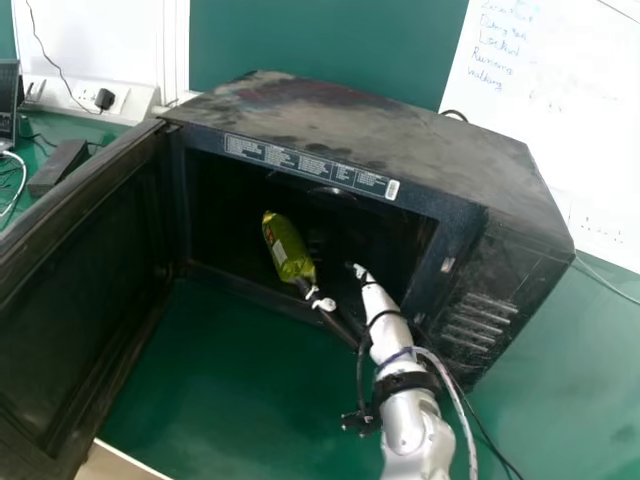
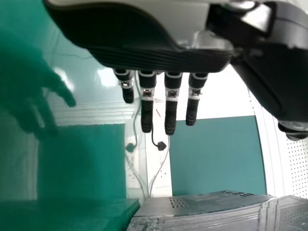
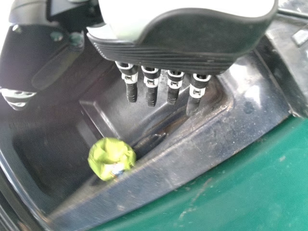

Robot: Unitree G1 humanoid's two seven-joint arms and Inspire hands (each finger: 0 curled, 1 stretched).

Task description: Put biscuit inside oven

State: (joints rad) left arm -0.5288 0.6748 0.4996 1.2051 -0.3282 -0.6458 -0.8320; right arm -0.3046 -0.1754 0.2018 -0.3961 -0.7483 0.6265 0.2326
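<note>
Green biscuit packet lies inside the microwave oven near its sill, ungripped, the right hand open at the oven's mouth and the left hand open outside; judged light, slippery-wrapped and brittle, it suits 1 gentle mid-length hold if adjusted.

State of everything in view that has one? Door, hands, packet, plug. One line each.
Oven door: swung wide open.
Biscuit packet: in the oven's mouth, not gripped.
Right hand: open, at the oven's mouth.
Left hand: open, fingers straight.
Black plug: in the wall socket strip.
Oven power: cannot tell.
</note>
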